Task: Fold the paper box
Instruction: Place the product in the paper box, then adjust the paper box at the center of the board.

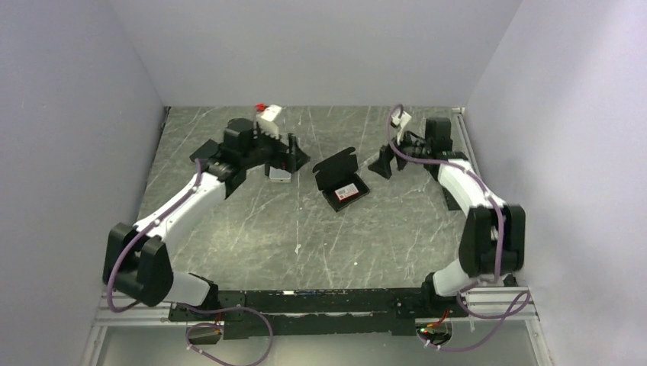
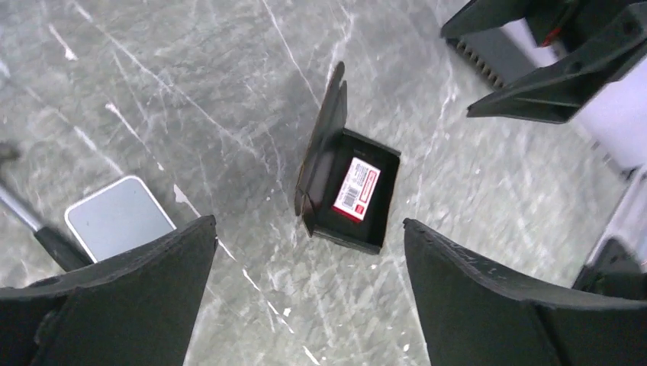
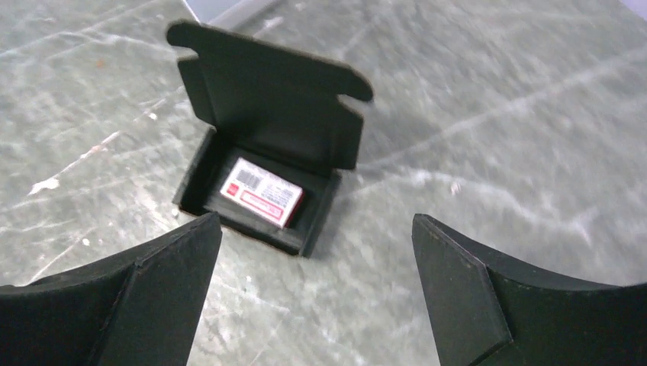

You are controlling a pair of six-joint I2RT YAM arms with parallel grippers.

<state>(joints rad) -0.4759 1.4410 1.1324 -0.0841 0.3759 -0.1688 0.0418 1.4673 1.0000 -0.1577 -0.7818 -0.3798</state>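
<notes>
From the top camera, the paper box [image 1: 341,181] is sitting on the grey marbled table [image 1: 252,229], about mid-width and toward the far half, between the two arms. Its lid is standing up on the far-left side, and a small red-and-white carton [image 1: 347,191] is lying inside the tray. The left gripper [image 1: 284,158] is hovering to the left of the box and the right gripper [image 1: 384,162] to its right, neither touching it. A silver-grey case [image 1: 278,174] is lying just under the left gripper.

The left wrist camera is looking across the table at the paper box [image 2: 381,164], with the lid edge-on and upright and the carton [image 2: 356,188] flat on the tray floor. The left gripper [image 2: 309,223] is spreading its fingers [image 2: 114,305] wide, with nothing between them. The silver-grey case [image 2: 118,217] is lying near the left finger. The right gripper [image 2: 549,76] is showing at the far right.

The right wrist camera is facing the paper box [image 3: 267,99] from its open side, the notched lid leaning back and the carton [image 3: 262,193] showing in the tray. The right gripper [image 3: 317,221] is holding its fingers [image 3: 152,305] far apart, gripping nothing, just short of the box.
</notes>
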